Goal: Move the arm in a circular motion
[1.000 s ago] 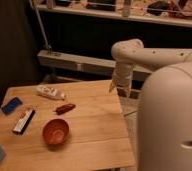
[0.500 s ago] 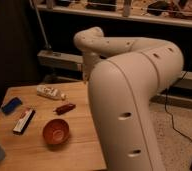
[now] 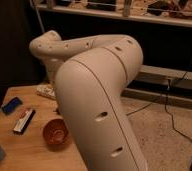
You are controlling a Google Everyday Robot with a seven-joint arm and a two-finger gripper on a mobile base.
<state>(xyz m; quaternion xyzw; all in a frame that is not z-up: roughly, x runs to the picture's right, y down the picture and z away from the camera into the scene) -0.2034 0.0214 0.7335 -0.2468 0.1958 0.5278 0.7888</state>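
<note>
The gripper is not seen; it is judged to hang hidden behind the arm (image 3: 96, 100), over the table (image 3: 19, 150), so its state cannot be told. The arm's elbow is now swung further across and nearer the camera than half a second ago, covering more of the table. An orange bowl (image 3: 55, 134) remains exposed nearby. The sweep is judged consistent with a circular motion under way
</note>
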